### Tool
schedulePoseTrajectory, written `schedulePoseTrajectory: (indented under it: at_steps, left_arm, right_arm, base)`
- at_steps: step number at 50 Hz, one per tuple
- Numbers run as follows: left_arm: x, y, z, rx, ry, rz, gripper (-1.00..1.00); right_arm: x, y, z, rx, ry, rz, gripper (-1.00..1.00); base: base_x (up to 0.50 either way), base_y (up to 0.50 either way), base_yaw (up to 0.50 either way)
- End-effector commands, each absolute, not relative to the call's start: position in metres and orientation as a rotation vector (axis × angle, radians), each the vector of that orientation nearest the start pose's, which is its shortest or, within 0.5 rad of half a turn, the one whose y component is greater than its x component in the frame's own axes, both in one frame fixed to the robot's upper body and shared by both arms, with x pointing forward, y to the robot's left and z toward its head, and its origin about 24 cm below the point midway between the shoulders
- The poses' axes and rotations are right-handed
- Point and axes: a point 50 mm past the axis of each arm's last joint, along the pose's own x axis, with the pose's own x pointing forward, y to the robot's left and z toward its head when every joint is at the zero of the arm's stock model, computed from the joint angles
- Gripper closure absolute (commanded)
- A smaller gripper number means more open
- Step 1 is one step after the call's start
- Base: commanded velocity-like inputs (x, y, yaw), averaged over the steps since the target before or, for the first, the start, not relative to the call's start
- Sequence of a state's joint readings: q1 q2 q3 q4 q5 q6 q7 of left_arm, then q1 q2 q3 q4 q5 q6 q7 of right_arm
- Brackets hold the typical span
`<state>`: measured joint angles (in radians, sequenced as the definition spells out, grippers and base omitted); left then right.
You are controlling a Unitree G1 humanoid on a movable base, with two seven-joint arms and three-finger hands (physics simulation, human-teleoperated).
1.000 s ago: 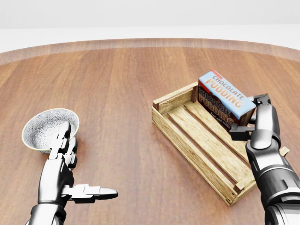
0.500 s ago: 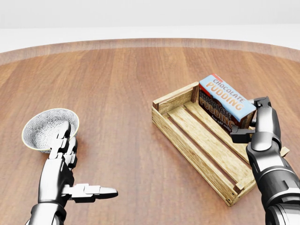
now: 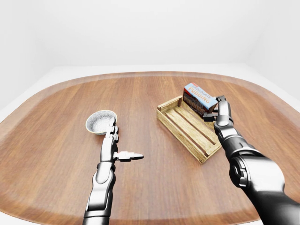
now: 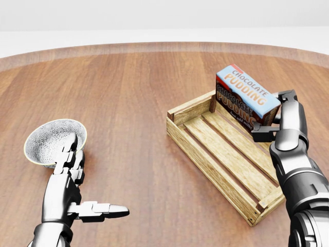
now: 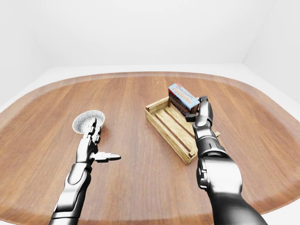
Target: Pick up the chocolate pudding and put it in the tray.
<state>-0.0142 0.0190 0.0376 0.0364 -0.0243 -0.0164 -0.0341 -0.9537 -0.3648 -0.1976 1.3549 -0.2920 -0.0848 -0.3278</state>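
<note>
At the bottom of the head view, left of the tray (image 4: 205, 154), the left hand (image 4: 77, 193) hangs over the wooden table (image 4: 133, 103) with its fingers spread and released, one pointing toward the tray, gripping nothing. Just above it in the view, well apart from the tray on its left, sits a white patterned bowl (image 4: 54, 141). At the tray's right end the right hand (image 4: 277, 126) is clasped on the near end of the chocolate pudding (image 4: 247, 100) box. The box is tilted, its far end raised, and it sits over the tray's upper right corner; whether its lower edge touches the slats cannot be told. The tray itself lies diagonally on the table, slatted and open-topped.
</note>
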Motion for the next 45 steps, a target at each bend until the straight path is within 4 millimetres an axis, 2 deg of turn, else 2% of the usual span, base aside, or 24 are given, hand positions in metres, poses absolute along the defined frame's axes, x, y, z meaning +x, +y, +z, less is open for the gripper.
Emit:
schedulePoseTrajectory:
  at_steps: [1, 27, 35, 36, 45]
  left_arm:
    - [0.256, 0.159, 0.039, -0.004, 0.012, -0.001, -1.0]
    - [0.255, 0.159, 0.038, -0.003, 0.012, -0.004, -1.0]
    - [0.255, 0.159, 0.038, -0.003, 0.012, -0.004, -1.0]
    - [0.255, 0.159, 0.038, -0.001, 0.011, -0.007, -1.0]
    - [0.254, 0.159, 0.038, 0.001, 0.011, -0.007, -1.0]
  right_arm:
    - [0.383, -0.258, 0.087, -0.466, 0.255, -0.463, 1.0]
    - [0.377, -0.263, 0.073, -0.49, 0.38, -0.366, 1.0]
    - [0.371, -0.265, 0.061, -0.516, 0.443, -0.326, 1.0]
    - [0.362, -0.27, 0.048, -0.591, 0.49, -0.31, 1.0]
    - [0.355, -0.273, 0.037, -0.6, 0.527, -0.295, 1.0]
  base:
    - [0.0, 0.0, 0.0]
    - [0.0, 0.0, 0.0]
    - [0.0, 0.0, 0.0]
    - [0.0, 0.0, 0.0]
    - [0.0, 0.0, 0.0]
